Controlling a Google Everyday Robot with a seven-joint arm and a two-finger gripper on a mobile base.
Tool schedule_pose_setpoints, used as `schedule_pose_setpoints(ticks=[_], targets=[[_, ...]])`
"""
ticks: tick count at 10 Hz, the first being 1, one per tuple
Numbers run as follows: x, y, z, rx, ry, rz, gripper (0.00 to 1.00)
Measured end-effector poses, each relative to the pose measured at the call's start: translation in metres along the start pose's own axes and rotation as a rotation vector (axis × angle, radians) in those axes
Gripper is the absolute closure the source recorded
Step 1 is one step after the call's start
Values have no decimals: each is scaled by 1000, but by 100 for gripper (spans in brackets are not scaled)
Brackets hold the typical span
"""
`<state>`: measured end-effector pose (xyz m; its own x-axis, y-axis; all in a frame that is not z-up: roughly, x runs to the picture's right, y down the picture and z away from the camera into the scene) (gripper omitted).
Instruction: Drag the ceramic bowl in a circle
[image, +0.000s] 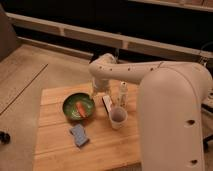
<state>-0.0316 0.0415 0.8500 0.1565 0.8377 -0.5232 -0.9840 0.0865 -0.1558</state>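
Note:
The ceramic bowl (78, 106) is round, shallow and glossy green, and sits on the left half of the wooden table (55, 152). An orange item (80, 108) lies inside it. My gripper (94, 94) reaches down from the white arm (150, 80) toward the bowl's right rim, well above it. It does not touch the rim.
A pale plastic cup (118, 118) stands right of the bowl. A small white bottle (122, 93) stands behind the cup. A white and dark bar (106, 103) lies between bowl and cup. A blue sponge (78, 135) lies in front of the bowl. The arm's large body covers the table's right side.

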Motion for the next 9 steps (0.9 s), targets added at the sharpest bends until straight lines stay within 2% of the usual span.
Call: schedule_pose_setpoints(ticks=[4,7,9], targets=[[-7,17,35,-11,56,-88,35],[-6,18,61,-26,109,-97,36],[-10,19,69,-31,116,-98,46]])
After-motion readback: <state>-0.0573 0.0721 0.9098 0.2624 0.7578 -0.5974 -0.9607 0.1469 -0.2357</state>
